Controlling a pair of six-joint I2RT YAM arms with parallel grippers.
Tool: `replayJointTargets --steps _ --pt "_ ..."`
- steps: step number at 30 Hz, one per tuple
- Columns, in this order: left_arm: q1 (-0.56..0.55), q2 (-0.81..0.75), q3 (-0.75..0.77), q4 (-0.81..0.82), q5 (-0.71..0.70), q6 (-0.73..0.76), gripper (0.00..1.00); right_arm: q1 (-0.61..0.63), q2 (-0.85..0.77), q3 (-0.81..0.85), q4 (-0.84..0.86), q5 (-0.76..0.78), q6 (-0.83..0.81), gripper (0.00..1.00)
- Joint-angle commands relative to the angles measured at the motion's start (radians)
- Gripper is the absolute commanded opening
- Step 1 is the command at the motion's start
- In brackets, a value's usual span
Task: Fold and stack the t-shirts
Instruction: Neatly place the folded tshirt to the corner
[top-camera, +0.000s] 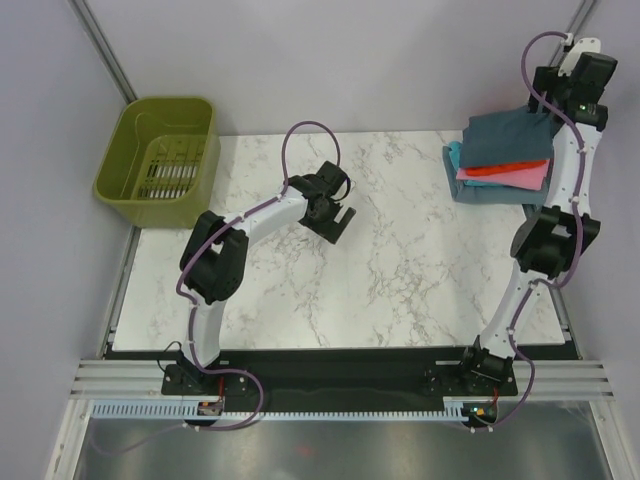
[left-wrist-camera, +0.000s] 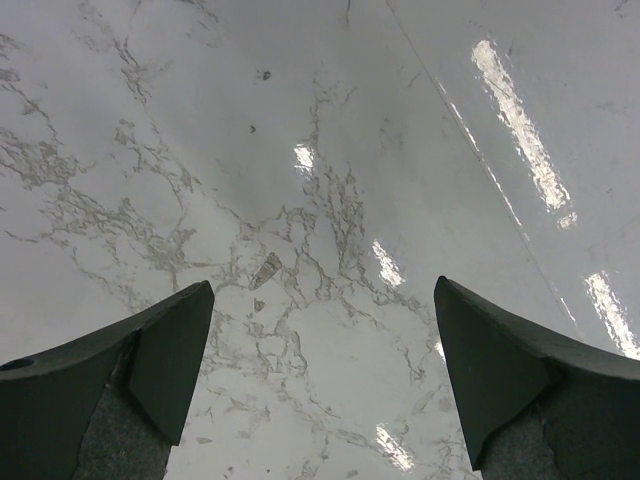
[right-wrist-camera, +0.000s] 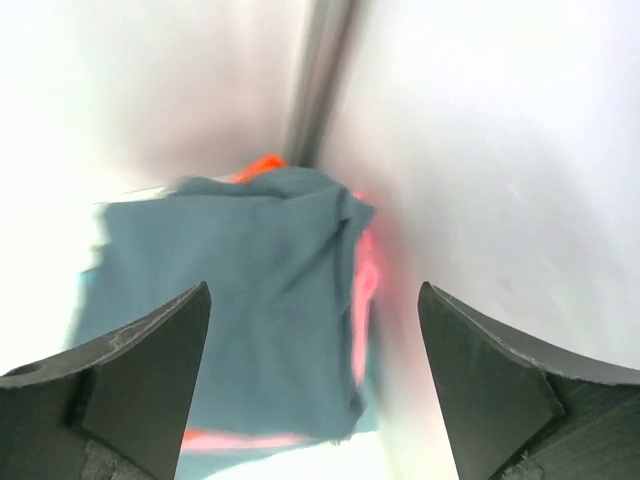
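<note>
T-shirts (top-camera: 505, 152) stacked far-right table (top-camera: 400, 270) corner; right pincer (right-wrist-camera: 312, 300) spread above, left pincer (left-wrist-camera: 323, 292) spread centre.

- An olive-green slotted plastic basket (top-camera: 112, 165) stood at the far left corner.
- The white, grey-veined marble surface (top-camera: 400, 270) shone with glossy streaks of light.
- Plain grey walls (top-camera: 330, 60) rose behind.

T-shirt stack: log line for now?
slate shirt atop stack | left gripper open over table | right gripper open, holding nothing
</note>
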Motion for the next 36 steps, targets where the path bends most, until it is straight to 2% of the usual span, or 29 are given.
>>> replayJointTargets --steps 1,2,3,7,8,11,15,19,21,27,31,36 --pt "-0.004 -0.046 0.005 0.035 -0.031 0.021 0.99 0.004 -0.254 -0.137 0.093 -0.190 0.103 0.91" --pt "-0.004 -0.048 0.005 0.035 -0.030 0.022 0.99 0.006 -0.290 -0.174 0.093 -0.236 0.133 0.91" --pt "-0.004 -0.049 0.007 0.036 -0.027 0.019 0.99 0.003 -0.301 -0.237 0.090 -0.344 0.166 0.91" --pt "-0.004 -0.061 -0.004 0.033 -0.016 0.019 0.99 0.003 -0.291 -0.363 0.083 -0.563 0.331 0.90" --pt "-0.004 -0.067 -0.011 0.033 -0.013 0.016 0.99 0.004 -0.280 -0.393 0.101 -0.597 0.392 0.90" --pt "-0.004 -0.075 -0.030 0.030 -0.008 0.017 0.99 0.004 -0.250 -0.489 0.146 -0.668 0.434 0.90" --pt "-0.004 -0.083 -0.047 0.032 -0.007 0.027 0.99 -0.015 -0.159 -0.437 0.150 -0.703 0.461 0.91" --pt "-0.004 -0.075 -0.047 0.030 -0.020 0.039 0.99 -0.025 -0.050 -0.345 0.138 -0.640 0.402 0.90" --pt "-0.007 -0.072 -0.041 0.029 -0.040 0.047 0.99 -0.022 -0.024 -0.276 0.106 -0.506 0.351 0.90" --pt "-0.027 -0.063 -0.039 0.029 -0.092 0.082 0.99 -0.025 0.044 -0.176 0.032 -0.308 0.162 0.90" --pt "-0.049 -0.061 -0.041 0.027 -0.089 0.082 0.99 -0.031 0.047 -0.165 0.018 -0.260 0.130 0.90" --pt "-0.060 -0.055 -0.024 0.027 -0.114 0.074 0.99 -0.032 -0.001 -0.213 0.015 -0.295 0.118 0.90"
